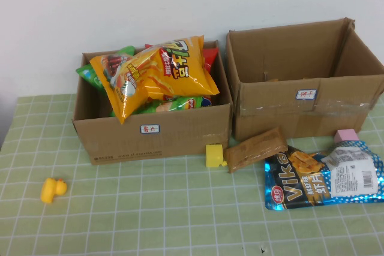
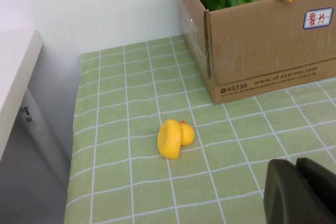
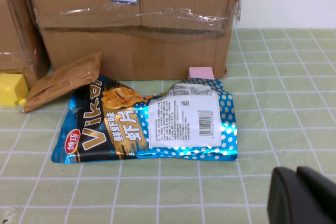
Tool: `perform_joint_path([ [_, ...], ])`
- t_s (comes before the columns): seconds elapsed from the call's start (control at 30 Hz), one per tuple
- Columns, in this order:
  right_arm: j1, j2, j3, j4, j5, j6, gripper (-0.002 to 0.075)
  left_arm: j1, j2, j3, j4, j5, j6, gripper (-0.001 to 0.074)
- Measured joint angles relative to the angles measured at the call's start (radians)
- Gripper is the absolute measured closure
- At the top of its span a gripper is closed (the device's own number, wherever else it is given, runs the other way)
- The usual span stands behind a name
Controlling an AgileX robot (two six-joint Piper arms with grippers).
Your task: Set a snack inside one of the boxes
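The blue Vike snack bag point(image 1: 324, 175) lies at lower right, before the right box point(image 1: 303, 82). The left gripper point(image 2: 300, 191) and right gripper point(image 3: 303, 195) hover above the tablecloth point(image 1: 150, 208); both jaws are closed.

Left box point(image 1: 153, 136): filled with snack bags, orange bag point(image 1: 153, 73) uppermost. Right box point(image 1: 300, 82): open. On checked cloth point(image 1: 150, 214) lay blue snack bag point(image 1: 321, 175), brown packet point(image 1: 255, 148), yellow block point(image 1: 214, 155), pink block point(image 1: 346, 135), yellow duck point(image 1: 52, 189).

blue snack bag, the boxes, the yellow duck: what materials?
Blue snack bag: glossy metallised plastic film, judging by glare and creases. Boxes: matte brown corrugated cardboard, right one clear-taped. Duck: smooth yellow plastic or rubber, unclear which. Left end effector and right end effector hover above the tablecloth.
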Motion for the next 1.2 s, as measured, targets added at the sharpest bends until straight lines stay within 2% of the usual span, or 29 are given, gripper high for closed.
perform_joint_path([
  [0.43,0.0,0.0,0.0,0.024,0.0,0.006,0.0728,0.0,0.0,0.0,0.0,0.0,0.0,0.0736],
  [0.57,0.0,0.0,0.0,0.248,0.002,0.084,0.0728,0.0,0.0,0.0,0.0,0.0,0.0,0.0736],
  [0.6,0.0,0.0,0.004,0.469,0.009,0.151,0.0728,0.0,0.0,0.0,0.0,0.0,0.0,0.0736],
  [0.73,0.0,0.0,0.009,0.822,-0.003,0.195,0.0728,0.0,0.0,0.0,0.0,0.0,0.0,0.0736],
  [1.03,0.0,0.0,0.009,0.955,-0.094,0.068,0.0728,0.0,0.0,0.0,0.0,0.0,0.0,0.0736],
  [1.13,0.0,0.0,-0.013,0.962,-0.115,-0.048,0.0728,0.0,0.0,0.0,0.0,0.0,0.0,0.0736],
  [1.2,0.0,0.0,-0.074,0.958,-0.107,-0.194,0.0728,0.0,0.0,0.0,0.0,0.0,0.0,0.0736],
])
